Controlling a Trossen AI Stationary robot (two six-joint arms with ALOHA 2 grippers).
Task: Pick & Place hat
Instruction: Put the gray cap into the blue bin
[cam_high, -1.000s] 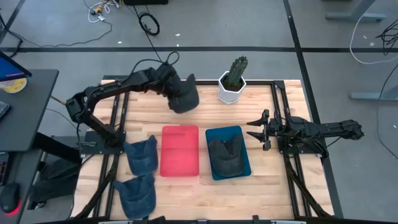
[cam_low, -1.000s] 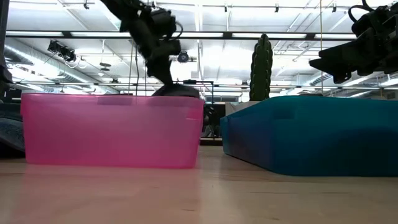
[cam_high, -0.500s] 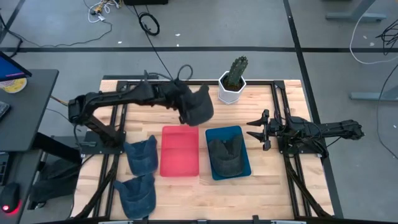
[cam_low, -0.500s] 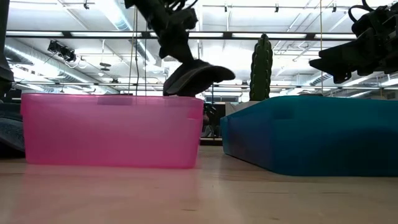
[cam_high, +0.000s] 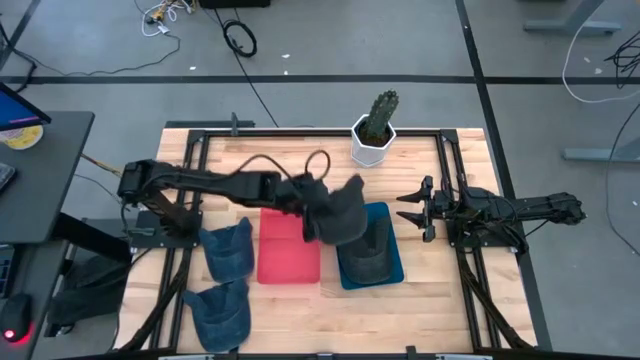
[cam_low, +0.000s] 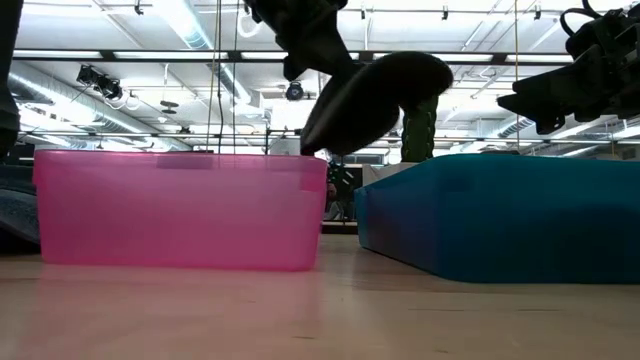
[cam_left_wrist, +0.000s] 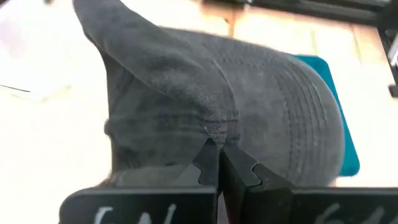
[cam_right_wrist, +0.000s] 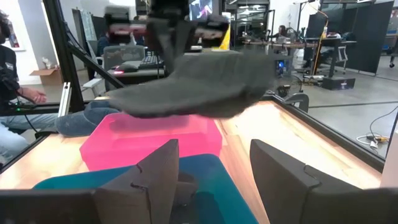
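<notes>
1. I've got the left tool (cam_left_wrist: 219, 163) pressed together, pinching a dark grey hat (cam_high: 335, 212) by the fabric at its edge.
2. Hat's in the air, clear of the table (cam_high: 300, 160), hanging over the gap btwn the pink bin (cam_high: 289, 244) and the blue bin (cam_high: 367, 246), partly over both from the high view.
3. Low view: the hat (cam_low: 375, 97) tilts, its low end above the pink bin's rim (cam_low: 180, 160), its high end toward the cactus (cam_low: 420, 125).
4. Left arm stretches across from the table's left side to reach that spot.
5. Blue bin already has another dark hat (cam_high: 366, 252) lying inside.
6. Two blue denim hats sit on the table left of the pink bin: one (cam_high: 227, 249) just beside it, the other (cam_high: 218, 312) nearer the front edge.
7. Cactus in its white pot (cam_high: 373, 144) stands at the back of the table, behind the bins.
8. Right tool (cam_high: 413, 208) waits spread at the table's right side, holding nothing, pointed toward the bins; its fingers (cam_right_wrist: 155, 177) stand wide apart in the wrist view.
9. Right wrist view: a person (cam_right_wrist: 12, 93) sits beyond the table's far side.
</notes>
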